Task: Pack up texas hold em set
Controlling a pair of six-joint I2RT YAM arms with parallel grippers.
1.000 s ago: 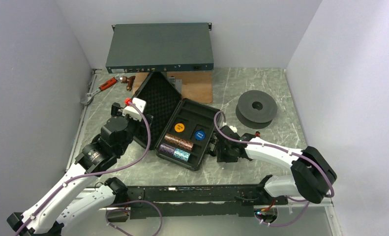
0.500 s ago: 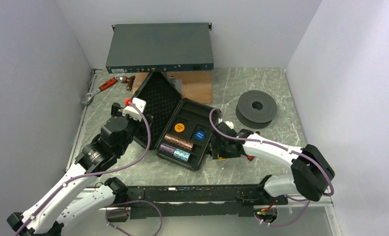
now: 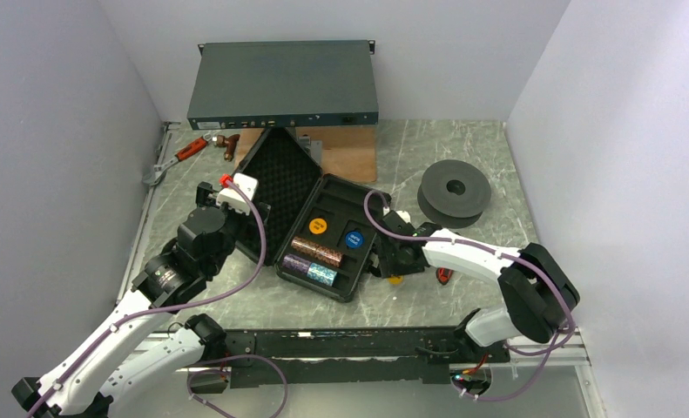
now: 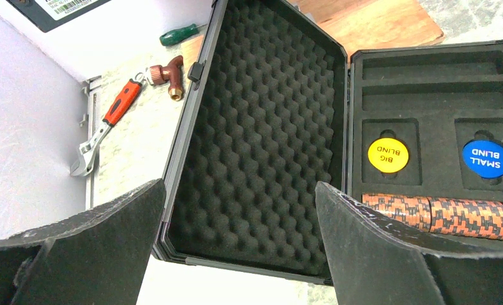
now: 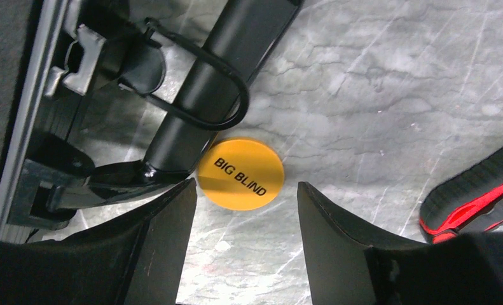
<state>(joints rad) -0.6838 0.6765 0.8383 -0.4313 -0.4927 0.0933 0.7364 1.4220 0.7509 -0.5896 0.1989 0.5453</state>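
The right gripper (image 5: 243, 190) has swung in beside the black case (image 3: 368, 192) and seems to have let go. Its jaws now stand apart, empty, over the orange disc (image 5: 239, 173), which lies on the worktop (image 5: 376, 95) against the case handle (image 5: 198, 114), toward the near edge, unpacked. The left gripper (image 4: 239, 187) gapes wide at the lid.
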